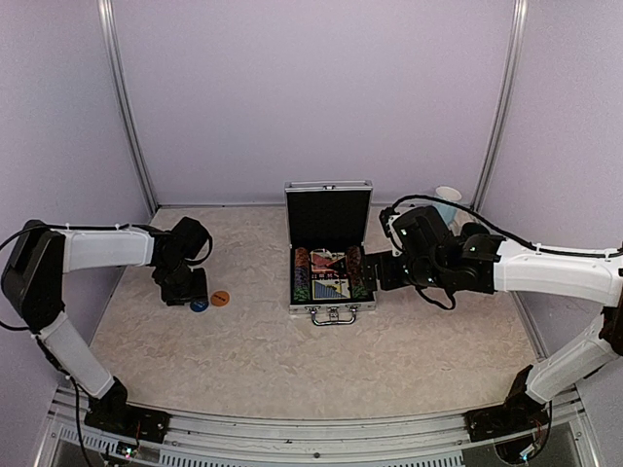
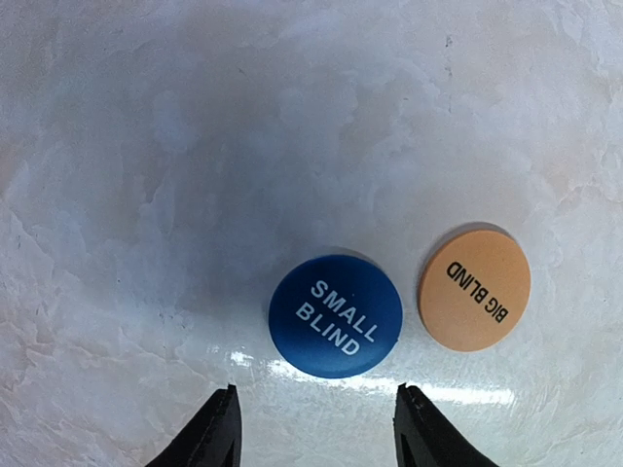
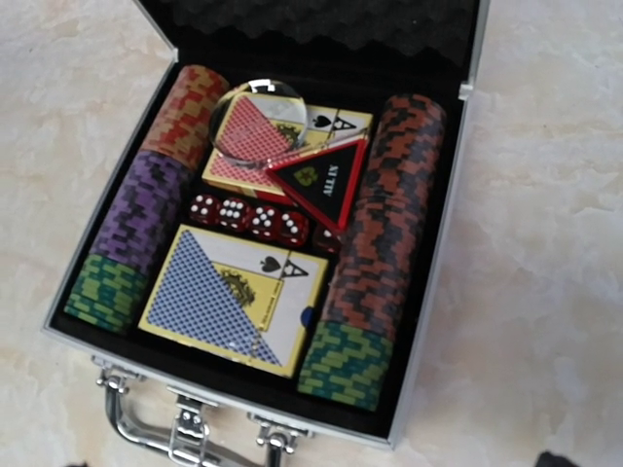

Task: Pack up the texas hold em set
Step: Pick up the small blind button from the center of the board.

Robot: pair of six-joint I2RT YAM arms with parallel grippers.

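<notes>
Briefcase [image 1: 329, 216] open on the counter [image 1: 292, 360] — two discs out to its left
Left claw [image 2: 316, 394] half-spread, empty, over the blue disc [image 2: 336, 315], orange disc [image 2: 475, 289] just beside; right claw [image 1: 378, 272] wide, empty, by the briefcase's right wall.

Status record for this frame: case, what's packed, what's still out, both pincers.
case: open, mid table, lid upright
packed: chip rows, red deck, blue deck, dice, black triangle, clear disc
loose: blue disc, orange disc, side by side, apart, left of case
left pincer: open, over blue disc, nothing gripped
right pincer: open, beside case's right wall, holding nothing
</notes>
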